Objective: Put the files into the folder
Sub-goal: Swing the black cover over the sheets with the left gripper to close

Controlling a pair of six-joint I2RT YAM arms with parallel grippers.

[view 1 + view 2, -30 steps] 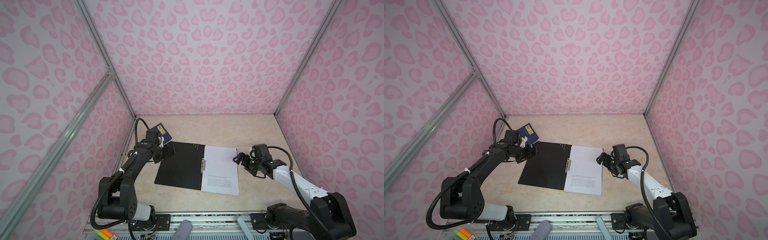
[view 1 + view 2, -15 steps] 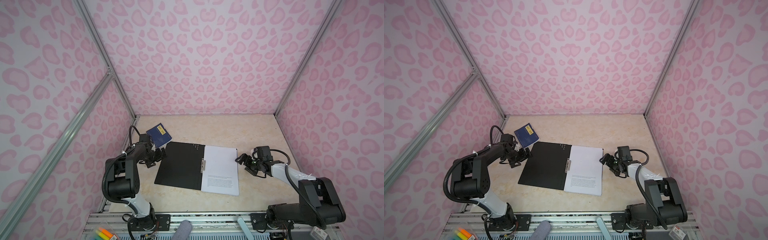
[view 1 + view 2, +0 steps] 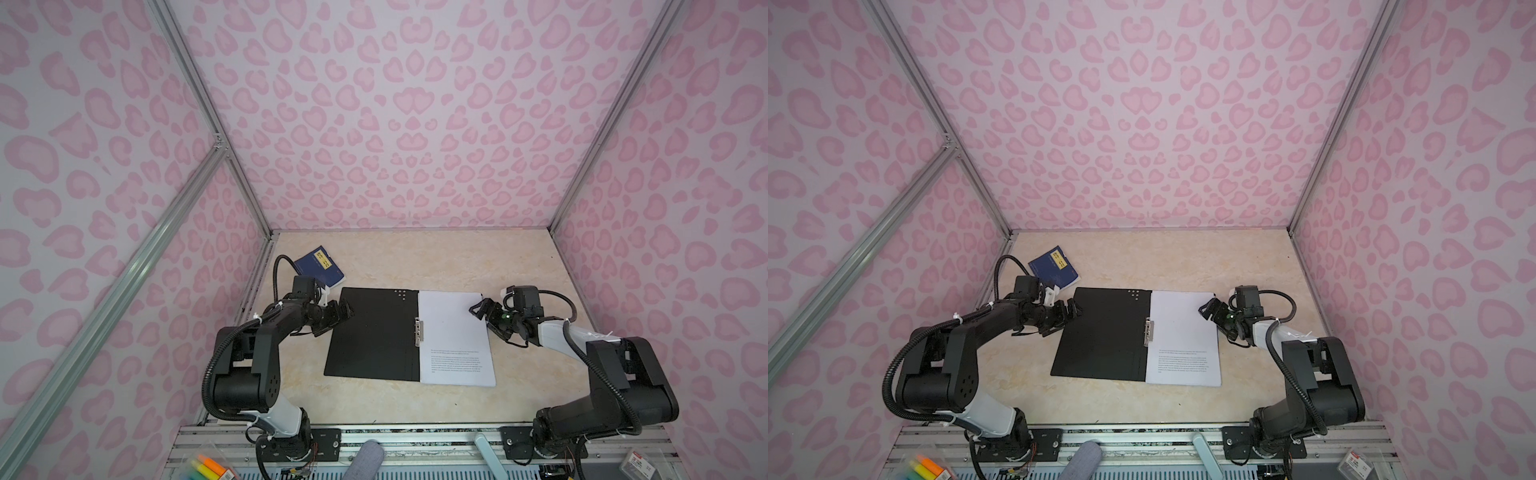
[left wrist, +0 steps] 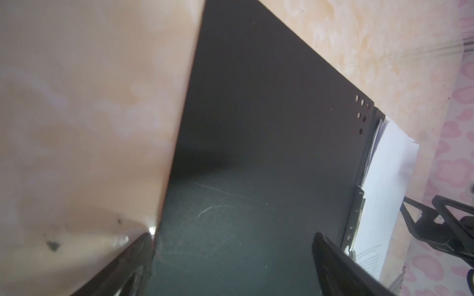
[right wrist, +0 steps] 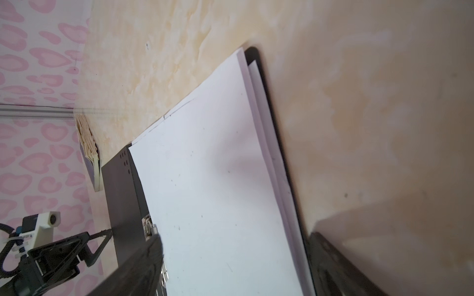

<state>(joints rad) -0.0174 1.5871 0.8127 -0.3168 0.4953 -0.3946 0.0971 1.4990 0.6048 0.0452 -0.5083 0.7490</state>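
Folder (image 3: 374,332) open mid-frame, files (image 3: 455,324) on its right half. Left fingers (image 4: 333,258) wide at left cover edge, right fingers (image 5: 331,261) wide at files' right edge; probably best to nip cover edge low, fold over gently

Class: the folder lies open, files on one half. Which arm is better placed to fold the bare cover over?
Left, probably: the left tool stands open at the folder's bare free edge; the right tool sits beside the files.
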